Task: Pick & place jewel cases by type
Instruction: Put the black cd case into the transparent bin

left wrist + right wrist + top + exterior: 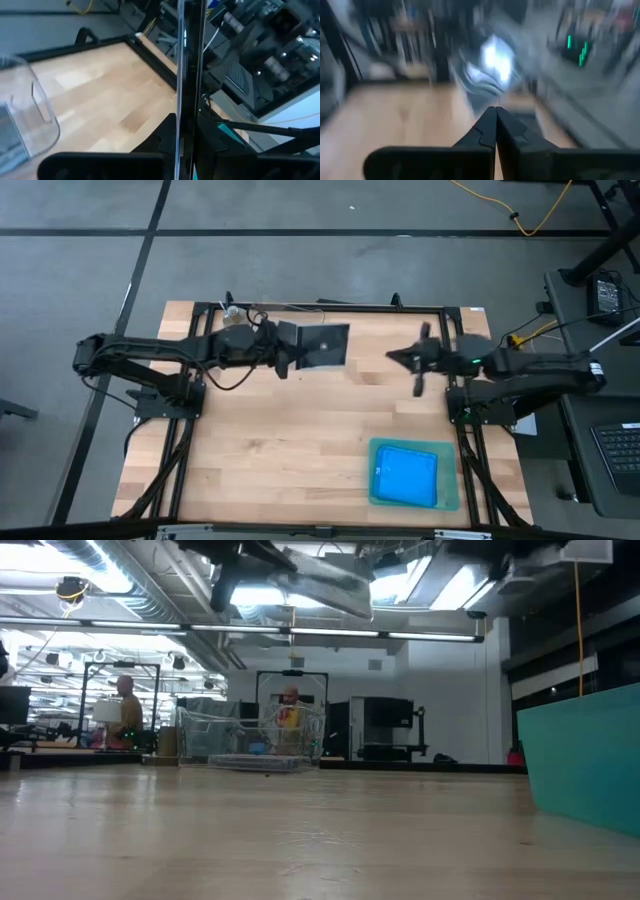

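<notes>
My left gripper is high over the table's far middle, shut on a dark square jewel case. The left wrist view sees that case edge-on; in the low view it shows at the top. A bright blue bin sits in the green tray at the near right. My right gripper hangs shut in the air at the far right and holds nothing; its closed fingertips show in its own blurred wrist view. My left gripper pinches the dark case between its two fingers at the case's left edge. The fingers lie about level and come from the table's left. The case juts out past them toward the right, lifted clear of the table and tilted.
A clear plastic tub stands on the wood near the left arm. The green tray's wall rises at the right in the low view. Bare wood fills the table's middle and near left. People stand in the room beyond the table.
</notes>
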{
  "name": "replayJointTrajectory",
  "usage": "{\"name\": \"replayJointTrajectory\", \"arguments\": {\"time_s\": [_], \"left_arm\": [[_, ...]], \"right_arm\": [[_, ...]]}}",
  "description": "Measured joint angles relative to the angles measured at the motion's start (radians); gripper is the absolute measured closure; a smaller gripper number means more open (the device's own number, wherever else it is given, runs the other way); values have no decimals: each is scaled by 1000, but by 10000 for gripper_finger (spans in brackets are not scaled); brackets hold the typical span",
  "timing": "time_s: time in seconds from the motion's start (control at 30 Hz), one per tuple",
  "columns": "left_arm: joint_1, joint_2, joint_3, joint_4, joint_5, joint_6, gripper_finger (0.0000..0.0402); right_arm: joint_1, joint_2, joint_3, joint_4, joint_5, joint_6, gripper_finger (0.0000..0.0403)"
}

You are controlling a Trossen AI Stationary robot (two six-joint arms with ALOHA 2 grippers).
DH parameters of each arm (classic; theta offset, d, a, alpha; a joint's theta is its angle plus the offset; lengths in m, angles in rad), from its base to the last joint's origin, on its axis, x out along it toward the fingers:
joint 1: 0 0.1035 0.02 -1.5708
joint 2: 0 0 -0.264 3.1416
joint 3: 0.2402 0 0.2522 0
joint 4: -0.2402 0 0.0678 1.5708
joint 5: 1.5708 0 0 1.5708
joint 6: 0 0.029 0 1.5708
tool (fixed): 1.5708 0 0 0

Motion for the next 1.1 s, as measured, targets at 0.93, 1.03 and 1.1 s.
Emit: {"name": "replayJointTrajectory", "arguments": {"time_s": [0.93, 1.03, 1.1], "left_arm": [[-43, -132, 0, 168, 151, 400, 375], [-43, -149, 0, 168, 151, 444, 375], [-43, -160, 0, 167, 151, 473, 375]], "right_arm": [[1, -175, 1, 190, -112, -78, 395], [1, -175, 1, 186, -112, -74, 395], [1, -175, 1, 185, -112, -64, 395]]}}
